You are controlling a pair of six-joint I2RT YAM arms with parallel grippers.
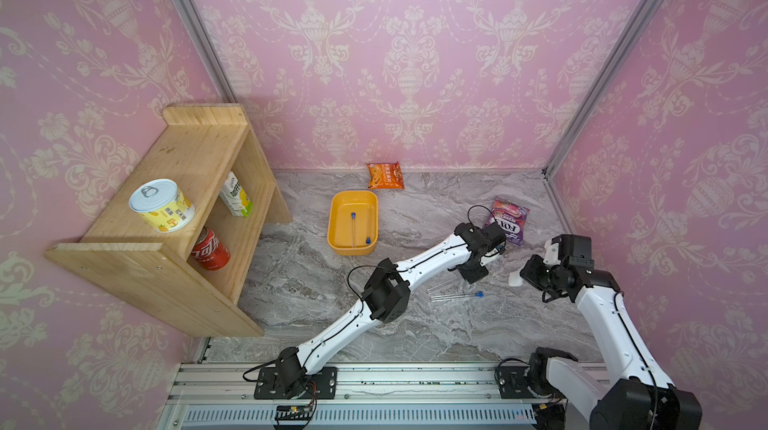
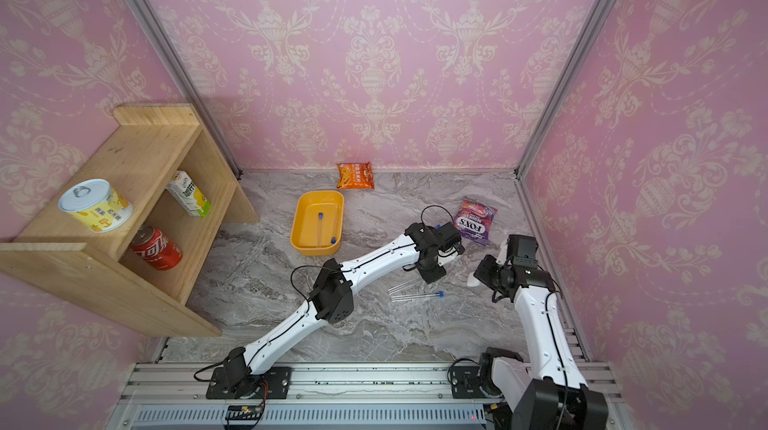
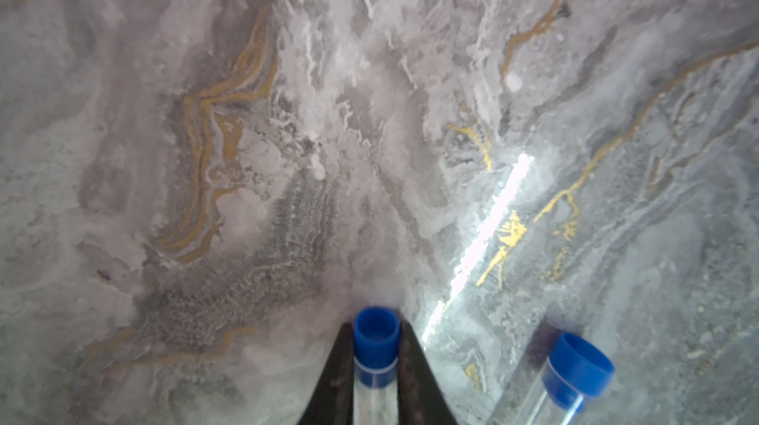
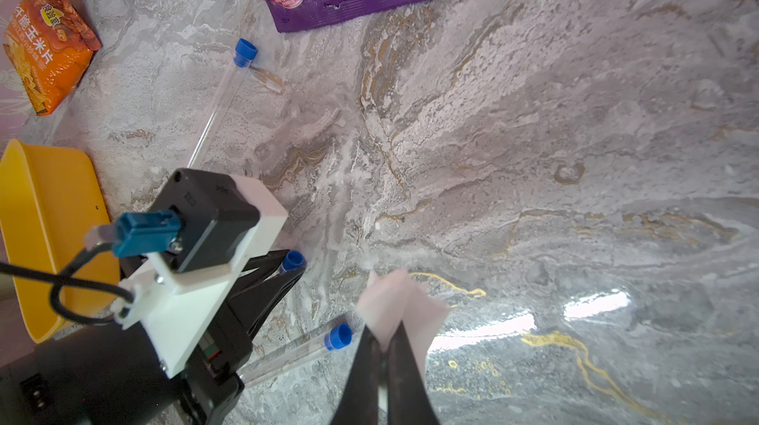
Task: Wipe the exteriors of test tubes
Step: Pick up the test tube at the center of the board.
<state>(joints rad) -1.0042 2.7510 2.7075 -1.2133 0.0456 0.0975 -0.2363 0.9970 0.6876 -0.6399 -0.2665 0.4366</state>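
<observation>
**Third tube gripped, wipe not yet on it**

Two thin clear test tubes with blue caps point(image 1: 353, 226) lay inside the shallow yellow plastic tub point(image 1: 331, 220); I judged these to be the finished ones. Well to the right of the tub and nearer the robot, the left end effector point(image 3: 376, 326) was closed narrowly on a third capped tube point(image 3: 374, 394) at the grey marbled desk point(image 1: 415, 324). Whether that tube had left the desk could not be told. A fourth tube point(image 1: 455, 296) lay just beside it, and a fifth tube point(image 4: 224, 94) lay flat on the desk, also outside the tub. Farther from the tub again, the right end effector point(image 4: 384, 330) was pinched shut on a folded white wipe point(image 4: 400, 299), which was apart from the held tube. Roughly two of five seemed done. The gripped tube needed wiping, then the other two.
</observation>
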